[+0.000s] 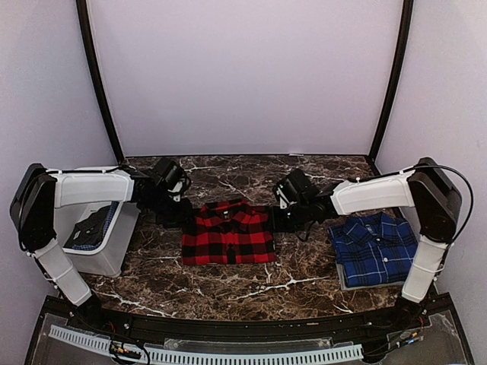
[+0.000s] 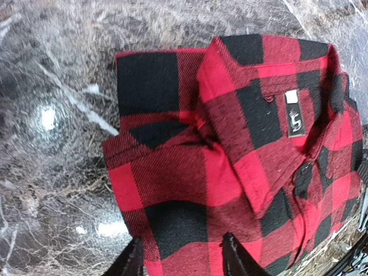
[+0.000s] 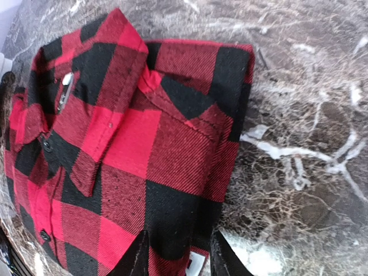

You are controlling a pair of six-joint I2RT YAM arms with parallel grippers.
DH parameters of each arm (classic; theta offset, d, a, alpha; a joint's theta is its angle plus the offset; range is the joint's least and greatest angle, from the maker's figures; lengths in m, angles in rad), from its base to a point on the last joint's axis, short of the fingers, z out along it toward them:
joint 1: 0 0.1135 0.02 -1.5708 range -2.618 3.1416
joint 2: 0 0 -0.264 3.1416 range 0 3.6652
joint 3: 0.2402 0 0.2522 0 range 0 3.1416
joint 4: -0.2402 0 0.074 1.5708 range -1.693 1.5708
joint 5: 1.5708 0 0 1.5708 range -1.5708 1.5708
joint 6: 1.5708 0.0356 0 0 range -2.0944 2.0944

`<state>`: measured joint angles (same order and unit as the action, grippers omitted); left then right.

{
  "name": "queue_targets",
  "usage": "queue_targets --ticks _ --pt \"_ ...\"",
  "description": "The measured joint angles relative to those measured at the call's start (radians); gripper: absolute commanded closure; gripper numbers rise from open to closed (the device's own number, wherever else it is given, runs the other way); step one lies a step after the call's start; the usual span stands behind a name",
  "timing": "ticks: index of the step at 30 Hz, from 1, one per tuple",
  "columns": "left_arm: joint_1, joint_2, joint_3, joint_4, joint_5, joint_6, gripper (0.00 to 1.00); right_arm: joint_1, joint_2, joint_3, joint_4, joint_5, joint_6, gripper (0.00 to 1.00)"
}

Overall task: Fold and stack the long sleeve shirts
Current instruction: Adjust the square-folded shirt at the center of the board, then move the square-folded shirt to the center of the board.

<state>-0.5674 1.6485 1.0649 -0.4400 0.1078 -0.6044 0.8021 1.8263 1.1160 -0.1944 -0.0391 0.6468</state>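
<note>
The red-and-black checked long sleeve shirt [image 1: 228,234] lies folded, collar up, in the middle of the marble table [image 1: 236,285]. My left gripper [image 1: 176,211] stands over the shirt's far left corner. In the left wrist view its jaws [image 2: 181,244] are open, with the flat red shirt [image 2: 230,161] lying under them. My right gripper [image 1: 280,217] is at the far right corner. It [image 3: 179,241] is open and straddles the side edge of the red shirt [image 3: 126,149] near a white label. The blue plaid long sleeve shirt [image 1: 374,247] lies folded at the right.
A white bin [image 1: 114,255] stands at the table's left edge with a dark garment [image 1: 91,228] inside. The blue shirt rests on a thin grey board [image 1: 348,286]. White backdrop walls and black posts [image 1: 97,84] close in the back and sides.
</note>
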Motion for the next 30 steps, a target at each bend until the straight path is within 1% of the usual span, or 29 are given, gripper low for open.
queue_targets --ticks 2,4,9,16,21,24,27,30 --pt "-0.008 0.0 0.028 -0.015 -0.024 0.007 0.64 0.001 -0.024 0.0 -0.009 0.021 -0.002 0.73" --pt "-0.024 0.0 0.058 -0.027 -0.047 0.014 0.68 0.007 -0.048 0.006 -0.026 0.045 -0.002 0.75" --pt "-0.065 0.002 0.087 -0.025 -0.046 0.021 0.8 0.033 -0.056 0.046 -0.039 0.07 -0.008 0.8" --pt "-0.095 0.107 0.14 0.043 0.035 0.02 0.82 0.056 -0.031 0.057 -0.029 0.047 -0.005 0.81" --pt "-0.097 0.221 0.169 0.105 0.075 0.02 0.82 0.062 -0.024 0.004 0.003 0.02 0.017 0.81" --pt "-0.097 0.282 0.195 0.127 0.085 0.02 0.83 0.063 -0.028 -0.037 0.003 0.02 0.031 0.77" --pt "-0.095 0.306 0.206 0.139 0.087 0.02 0.83 0.063 -0.056 -0.068 -0.02 0.045 0.042 0.68" --pt "-0.09 0.306 0.211 0.14 0.085 0.021 0.82 0.063 -0.119 -0.085 -0.065 0.093 0.051 0.61"
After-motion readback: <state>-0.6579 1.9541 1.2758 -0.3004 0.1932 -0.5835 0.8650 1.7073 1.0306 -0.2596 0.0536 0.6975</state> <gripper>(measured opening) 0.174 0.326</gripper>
